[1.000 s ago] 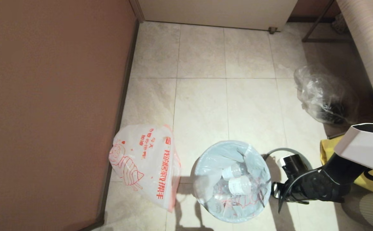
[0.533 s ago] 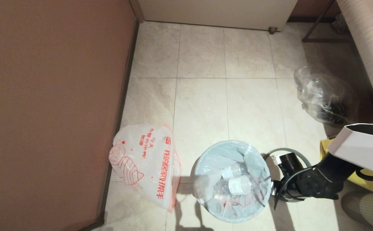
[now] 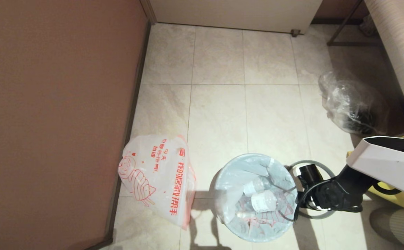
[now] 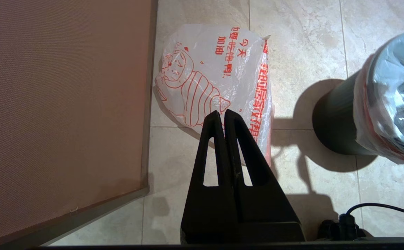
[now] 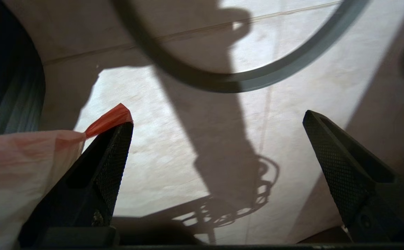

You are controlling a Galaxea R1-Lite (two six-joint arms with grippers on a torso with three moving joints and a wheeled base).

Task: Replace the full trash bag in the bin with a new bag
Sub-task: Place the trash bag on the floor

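white full trash bag (image 3: 257, 198) touching open right claw (image 5: 217, 128)

- The bulging, crumpled white see-through plastic carrier bag (image 3: 157, 177) (image 4: 219, 83), on the floor at nine o'clock from the bin, bears red Chinese print beside a cat drawing; "加油" and "今天" can be read, and the larger column along its edge has "居家好帮手".
- "也要吃饱鸭!" is legible too.

Home-like indoor corner: beige tiled floor (image 3: 219, 104), brown wall (image 3: 56, 104) left, white door (image 3: 233, 14) far, small lined bin (image 4: 337, 121).
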